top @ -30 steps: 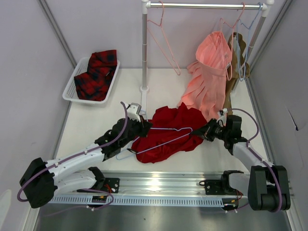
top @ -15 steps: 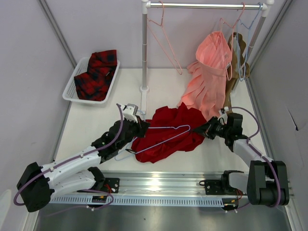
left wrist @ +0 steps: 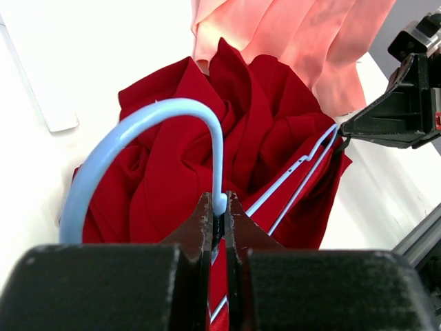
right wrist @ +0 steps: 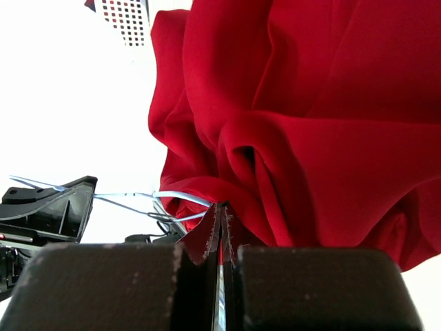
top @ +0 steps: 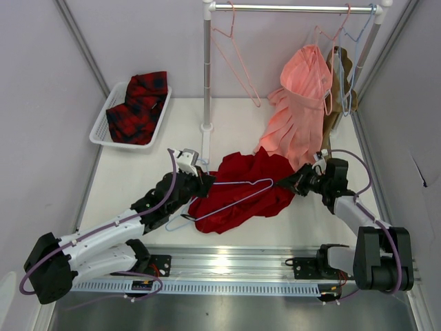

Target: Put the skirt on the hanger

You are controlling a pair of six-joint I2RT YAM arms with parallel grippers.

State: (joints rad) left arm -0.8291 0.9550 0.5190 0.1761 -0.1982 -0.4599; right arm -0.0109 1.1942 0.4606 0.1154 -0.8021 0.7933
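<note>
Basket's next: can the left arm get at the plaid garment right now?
Not yet, probably: left gripper is shut on the hanger. Way to the plaid garment looks free once it lets go.

We see the skirt point(left wrist: 179, 158) as soft, matt deep-red cloth, smooth in weave and gathered in loose folds. The hanger point(left wrist: 169, 105) is thin wire with a smooth, faintly glossy light-blue coating. The left gripper point(left wrist: 219, 221) and the right gripper point(right wrist: 220, 221) have black plastic fingers, matt, with slightly grainy, scuffed edges. The pink skirt point(top: 300, 110) is matt, pleated cloth. The plaid garment point(top: 138, 103) is soft, matt red-and-black fabric, and the basket point(top: 100, 131) is white perforated plastic. The rail point(top: 289, 8) and the pole point(top: 207, 69) look like smooth, shiny metal; the pink hangers point(top: 234, 62) are coated wire. The table point(top: 138, 172) is white, smooth and matt; the metal strip point(top: 227, 261) along its near edge is brushed and catches a bright glare.
</note>
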